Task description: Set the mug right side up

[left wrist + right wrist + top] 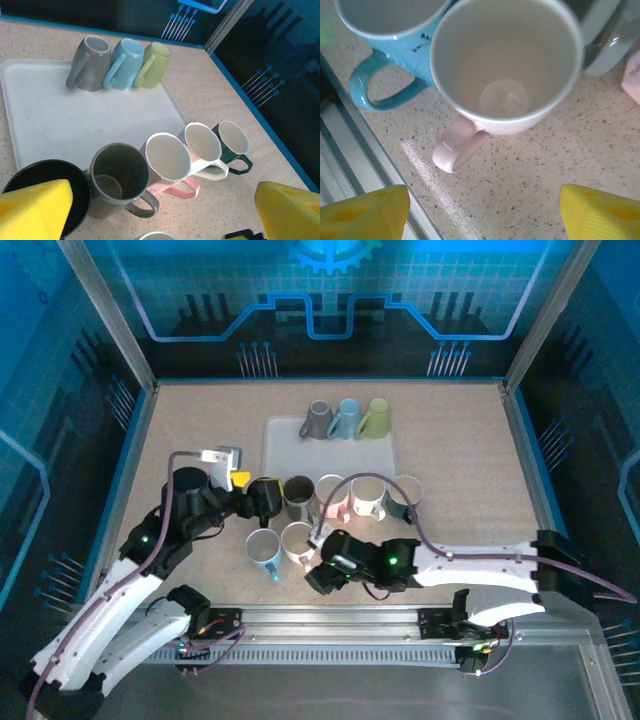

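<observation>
The right end effector [482, 214] hangs with its yellow pads [365, 212] spread wide and nothing between them. Just beyond it the white mug with a pink handle [505, 65] stands mouth up on the desk [545, 165], well to the near side of the white tray [75, 130]. That mug looks finished. The left end effector [162, 210], equally open, hovers over a black mug [45, 175] at the tray's near corner. Along the tray's far edge a grey mug [90, 62], a light-blue mug [122, 62] and a green mug [152, 65] seem bottom-up. The next move is probably to reach there, grip one wall and roll it over.
</observation>
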